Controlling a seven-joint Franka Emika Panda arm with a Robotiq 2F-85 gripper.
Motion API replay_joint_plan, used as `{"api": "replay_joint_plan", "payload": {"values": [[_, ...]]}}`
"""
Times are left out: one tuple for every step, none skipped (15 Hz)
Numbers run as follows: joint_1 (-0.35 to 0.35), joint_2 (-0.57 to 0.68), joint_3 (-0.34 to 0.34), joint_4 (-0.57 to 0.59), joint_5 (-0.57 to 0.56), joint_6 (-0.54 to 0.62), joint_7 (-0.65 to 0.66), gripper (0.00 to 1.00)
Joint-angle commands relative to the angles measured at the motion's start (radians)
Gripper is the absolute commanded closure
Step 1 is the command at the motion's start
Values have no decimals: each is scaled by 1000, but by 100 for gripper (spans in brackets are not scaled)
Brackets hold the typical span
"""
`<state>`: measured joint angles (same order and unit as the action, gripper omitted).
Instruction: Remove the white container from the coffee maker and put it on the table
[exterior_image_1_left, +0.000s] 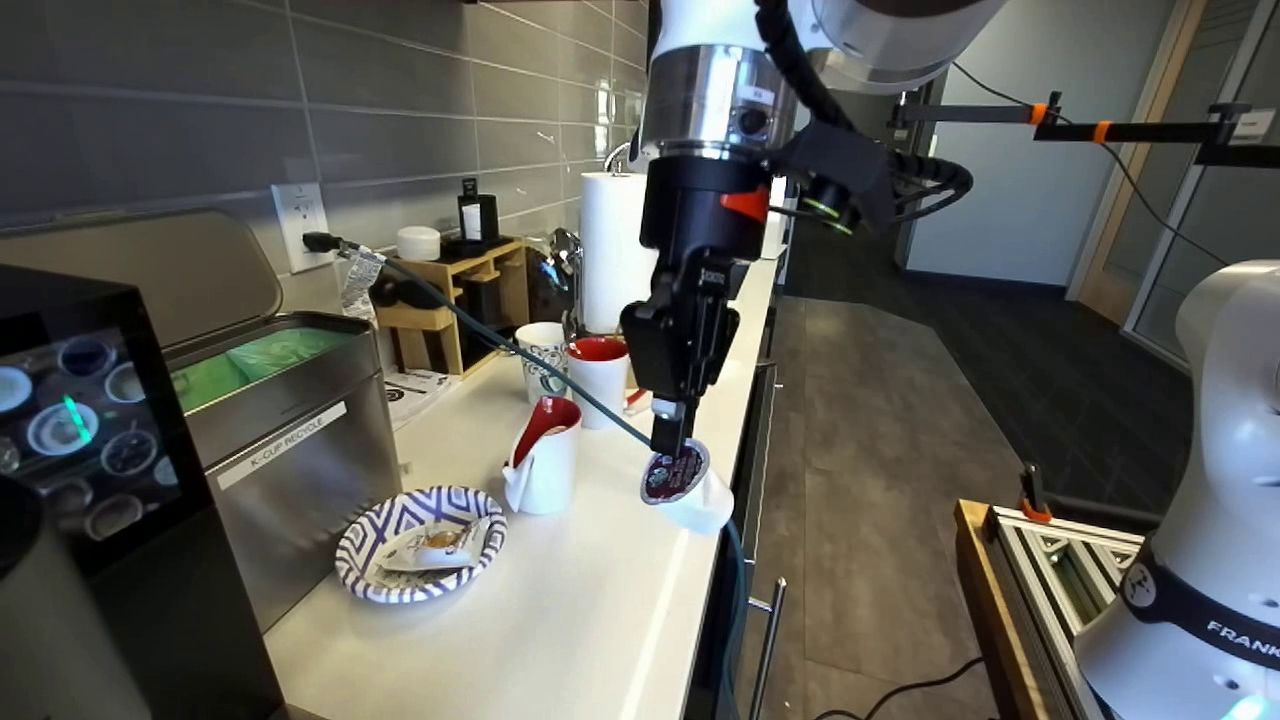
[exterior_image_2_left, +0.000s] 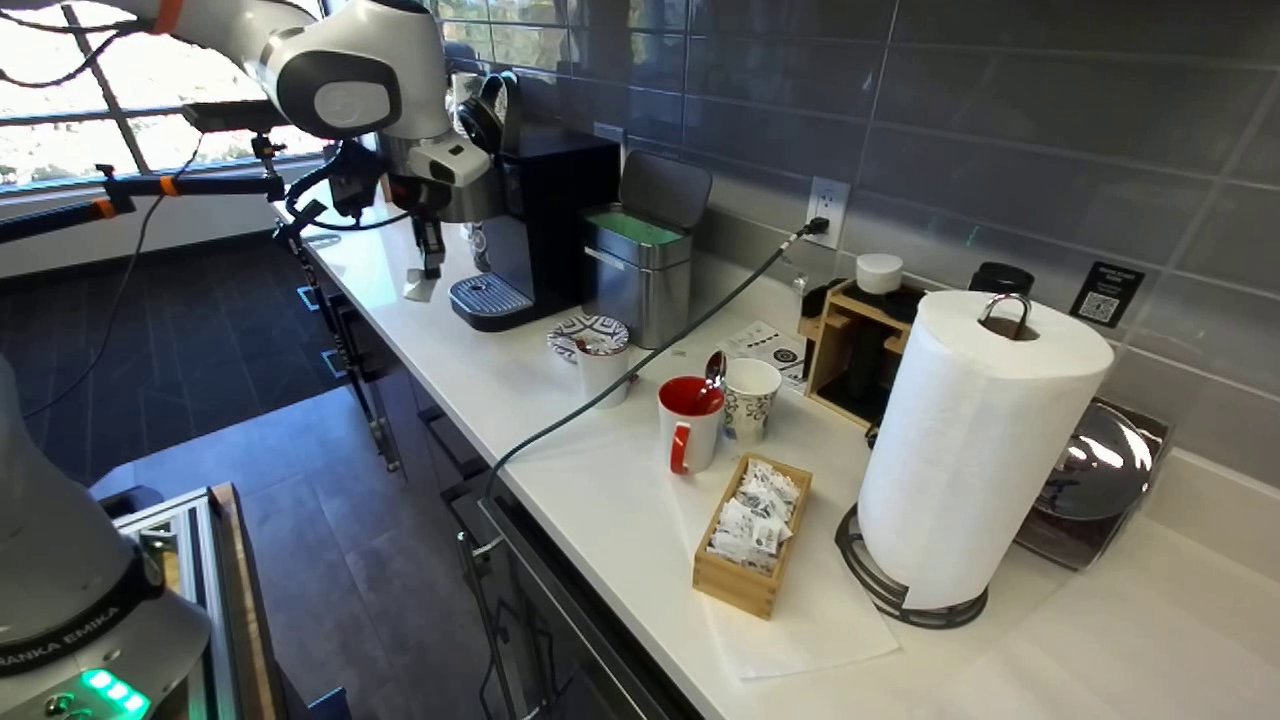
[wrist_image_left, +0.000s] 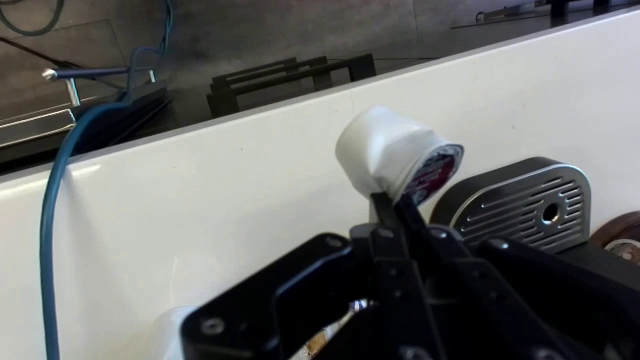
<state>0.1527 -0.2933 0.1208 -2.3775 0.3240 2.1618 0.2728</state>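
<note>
Container (wrist_image_left: 377, 150) tilted, pinched by its edge in claw (wrist_image_left: 395, 201).

Your gripper (wrist_image_left: 393, 198) had a matt black finish with shiny metal screws (wrist_image_left: 212, 326). You had a smooth, creased, plastic-looking container (wrist_image_left: 377, 150). Your counter (wrist_image_left: 215, 225) looked smooth and glossy, the coffee maker (exterior_image_2_left: 565, 200) like dark plastic, its drip tray (wrist_image_left: 515, 200) slotted metal. The bin (exterior_image_2_left: 625, 290) was satin steel, the box (exterior_image_2_left: 735, 583) wood, the roll (exterior_image_2_left: 980, 470) matt paper, the tiles (exterior_image_2_left: 780, 80) glossy.
</note>
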Motion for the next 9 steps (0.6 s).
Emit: {"api": "replay_joint_plan", "payload": {"values": [[-9,-1,9,5,2,-3,-2,95],[-9,-1,9,8,2,-3,-2,95],[-9,-1,9,10,2,-3,-2,95],[-9,-1,9,11,2,-3,-2,95],[-5,14,3,3,29,28,-19,99],[0,31,-4,-19,68,86,-38,99],[5,46,-11,-34,111,118,-48,99],[12,61,-19,-60,176,168,-66,99],[15,75,-24,-83,231,222,-81,99]]}}
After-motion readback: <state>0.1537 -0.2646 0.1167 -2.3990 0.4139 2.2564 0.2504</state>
